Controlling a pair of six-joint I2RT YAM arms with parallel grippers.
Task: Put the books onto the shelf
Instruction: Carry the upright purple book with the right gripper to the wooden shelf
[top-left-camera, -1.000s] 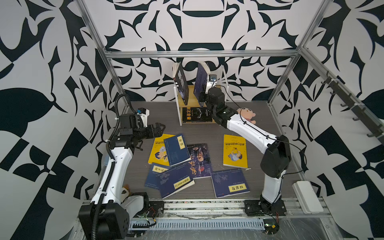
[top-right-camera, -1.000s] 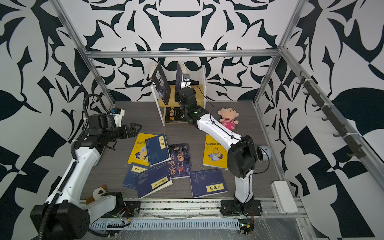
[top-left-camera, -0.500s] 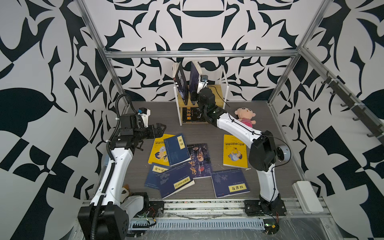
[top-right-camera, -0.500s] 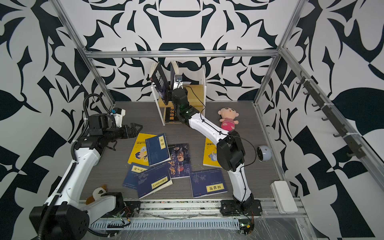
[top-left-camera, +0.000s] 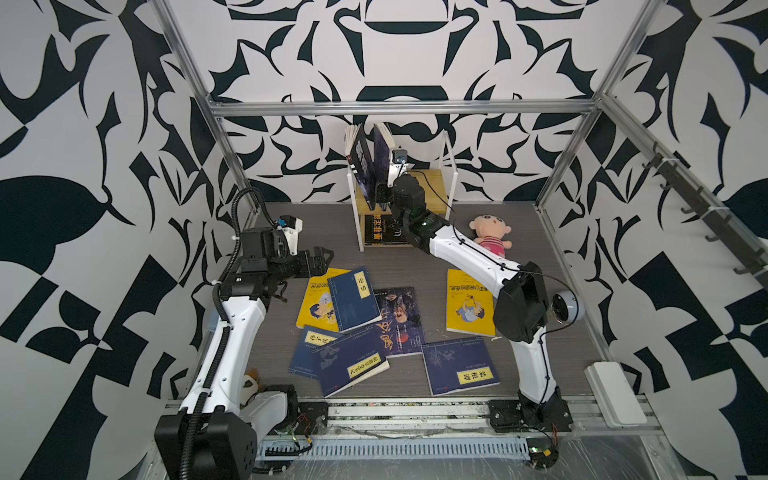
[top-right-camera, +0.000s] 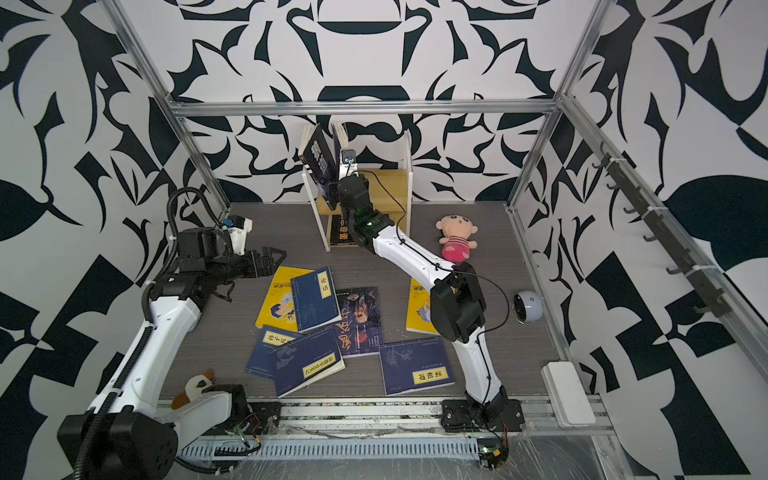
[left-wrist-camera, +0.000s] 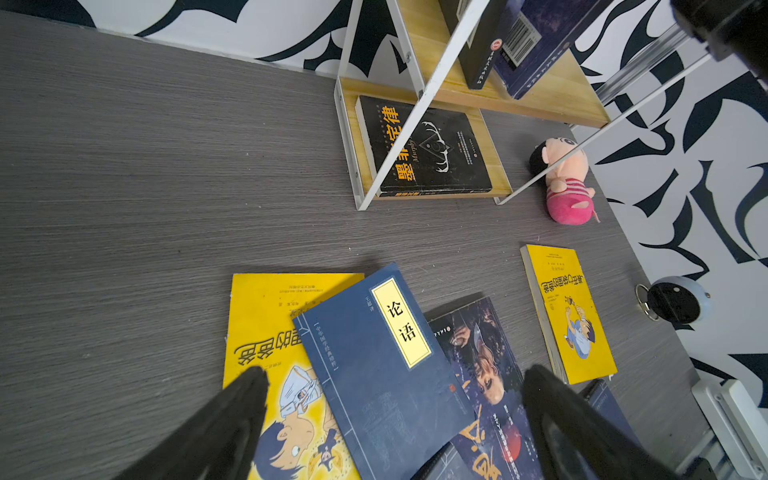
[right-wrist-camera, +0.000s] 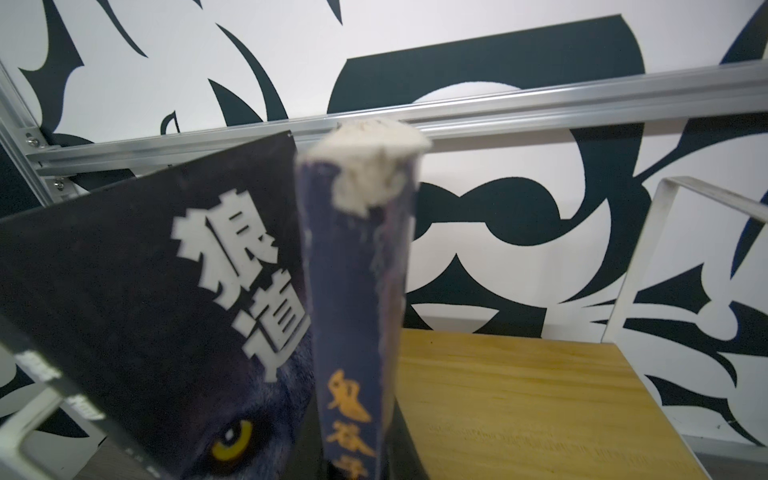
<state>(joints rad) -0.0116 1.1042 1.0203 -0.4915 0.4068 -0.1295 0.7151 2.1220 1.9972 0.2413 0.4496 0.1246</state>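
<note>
The shelf (top-left-camera: 432, 183) stands at the back wall. On its top board (right-wrist-camera: 519, 395) a dark wolf-cover book (right-wrist-camera: 145, 311) leans left. Beside it a navy book (right-wrist-camera: 353, 291) stands upright, and my right gripper (top-left-camera: 384, 197) is shut on its lower spine, dark fingers on both sides. A black book (left-wrist-camera: 428, 149) lies on the lower tier. Several books lie on the table: a navy one with a yellow label (top-left-camera: 353, 299) over a yellow one (top-left-camera: 316, 303), a dark one with gold calligraphy (top-left-camera: 401, 324), and a yellow one at right (top-left-camera: 467, 303). My left gripper (left-wrist-camera: 395, 374) hovers open above them.
A pink plush doll (top-left-camera: 490, 235) lies right of the shelf. A round white device (top-left-camera: 567, 307) sits by the right wall and a white box (top-left-camera: 615, 392) at the front right corner. A small plush toy (top-right-camera: 195, 384) rests at the left arm's base.
My right arm has carried the navy book leftward along the top tier until it stands beside the wolf-cover book. The left arm has not moved.
</note>
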